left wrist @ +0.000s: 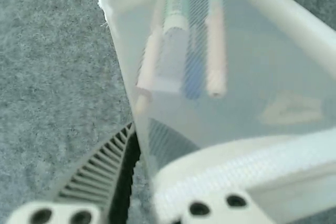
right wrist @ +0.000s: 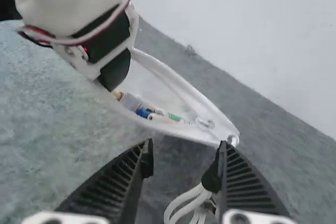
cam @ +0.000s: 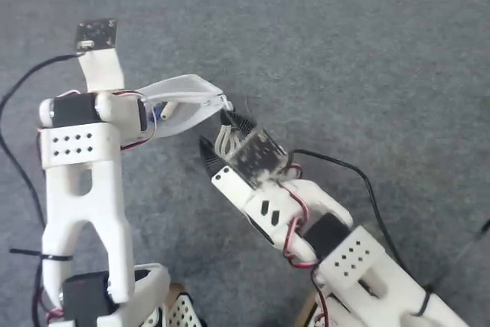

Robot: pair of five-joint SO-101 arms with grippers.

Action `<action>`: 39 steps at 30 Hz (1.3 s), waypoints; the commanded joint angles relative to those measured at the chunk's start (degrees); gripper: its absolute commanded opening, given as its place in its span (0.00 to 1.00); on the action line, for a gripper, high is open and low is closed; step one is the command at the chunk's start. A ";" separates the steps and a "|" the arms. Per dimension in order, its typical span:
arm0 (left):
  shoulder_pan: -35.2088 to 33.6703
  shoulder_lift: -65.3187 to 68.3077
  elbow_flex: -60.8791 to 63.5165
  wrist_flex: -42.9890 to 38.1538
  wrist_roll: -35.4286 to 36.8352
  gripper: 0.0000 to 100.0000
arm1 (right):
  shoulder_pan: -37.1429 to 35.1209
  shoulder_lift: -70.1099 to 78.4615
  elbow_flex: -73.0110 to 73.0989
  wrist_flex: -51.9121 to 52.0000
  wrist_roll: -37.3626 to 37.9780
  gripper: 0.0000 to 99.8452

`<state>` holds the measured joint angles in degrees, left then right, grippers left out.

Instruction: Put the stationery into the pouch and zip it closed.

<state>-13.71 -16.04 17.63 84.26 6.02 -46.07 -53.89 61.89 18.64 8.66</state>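
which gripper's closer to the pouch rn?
Left. The left gripper is clamped on the pouch. The right gripper sits open just short of its far end, not touching.

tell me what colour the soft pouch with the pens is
The soft plastic pouch is translucent white; the left wrist view shows it best.

1 pouch (cam: 187, 97), 4 stationery items (left wrist: 178, 19), 2 claws (left wrist: 144, 153) (right wrist: 184, 158)

You have a translucent white pouch (left wrist: 262, 93) with a white woven zip band (left wrist: 252, 166). Inside it: a green-and-white pen (left wrist: 176, 3), a blue pen (left wrist: 194, 61), pale pink pens (left wrist: 215, 40). Your right gripper (right wrist: 184, 156): black, ribbed. Table (cam: 383, 59): mottled grey.
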 commanded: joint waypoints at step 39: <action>-1.23 2.11 3.21 -0.62 -0.53 0.01 | 8.31 22.81 -11.43 -9.27 -5.19 0.06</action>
<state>-13.89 -16.04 17.63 84.26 6.02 -38.33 -31.12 53.80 10.81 3.82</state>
